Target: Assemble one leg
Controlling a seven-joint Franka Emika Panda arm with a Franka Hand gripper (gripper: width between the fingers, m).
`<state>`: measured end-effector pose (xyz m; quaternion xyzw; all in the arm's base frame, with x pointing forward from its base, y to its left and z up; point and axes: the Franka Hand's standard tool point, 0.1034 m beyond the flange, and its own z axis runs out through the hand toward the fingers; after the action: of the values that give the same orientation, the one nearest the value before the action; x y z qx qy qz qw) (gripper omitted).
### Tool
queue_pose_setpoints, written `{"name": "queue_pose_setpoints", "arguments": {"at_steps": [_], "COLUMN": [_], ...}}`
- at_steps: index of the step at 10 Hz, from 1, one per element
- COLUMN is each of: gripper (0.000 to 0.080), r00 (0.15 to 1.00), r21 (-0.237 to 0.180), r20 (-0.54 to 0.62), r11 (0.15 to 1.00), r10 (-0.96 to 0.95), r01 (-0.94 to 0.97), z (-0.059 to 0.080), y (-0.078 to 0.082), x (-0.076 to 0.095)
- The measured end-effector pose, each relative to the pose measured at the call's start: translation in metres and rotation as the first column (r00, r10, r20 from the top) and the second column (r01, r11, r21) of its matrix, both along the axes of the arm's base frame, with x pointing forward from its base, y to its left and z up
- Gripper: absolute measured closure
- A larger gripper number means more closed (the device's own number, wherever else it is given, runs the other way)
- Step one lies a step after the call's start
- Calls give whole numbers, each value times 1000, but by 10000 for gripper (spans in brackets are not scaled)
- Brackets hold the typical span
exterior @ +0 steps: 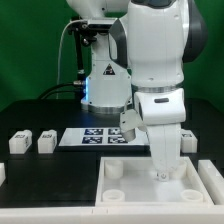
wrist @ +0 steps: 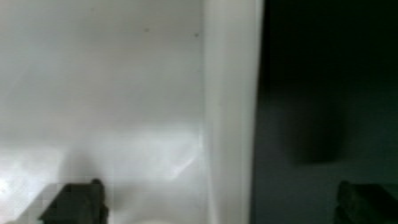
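gripper (wrist: 221, 201) spread wide, empty; low over white tray (exterior: 140, 202)

Wide white tray-like piece (exterior: 128, 186) with corner sockets on black table (exterior: 40, 172), marker board (exterior: 92, 137) behind it, green backdrop (exterior: 25, 50)

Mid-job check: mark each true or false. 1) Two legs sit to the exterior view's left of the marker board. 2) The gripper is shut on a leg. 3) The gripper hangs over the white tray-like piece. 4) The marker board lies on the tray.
1) True: the legs sit side by side, to the exterior view's left of the marker board.
2) False: the gripper is open, its fingertips wide apart with no leg between them.
3) True: it hangs over the tray.
4) False: the marker board lies on the black table, behind the tray.
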<state>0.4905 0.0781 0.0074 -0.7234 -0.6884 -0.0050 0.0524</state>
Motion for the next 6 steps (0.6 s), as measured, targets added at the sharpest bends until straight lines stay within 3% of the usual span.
{"name": "queue_pose_setpoints", "arguments": {"at_steps": [3,5,6], "gripper": [150,150,150], "r00": [1000,992,962], "r21": [-2,-20,-32], "r20": [-1,7,4], "r11": [1000,991,962], "r10": [-24,-129,-272], "r01": [24,129,272], "z": [1,24,34], "y": [1,11,21], "x": [0,-7,-15]}}
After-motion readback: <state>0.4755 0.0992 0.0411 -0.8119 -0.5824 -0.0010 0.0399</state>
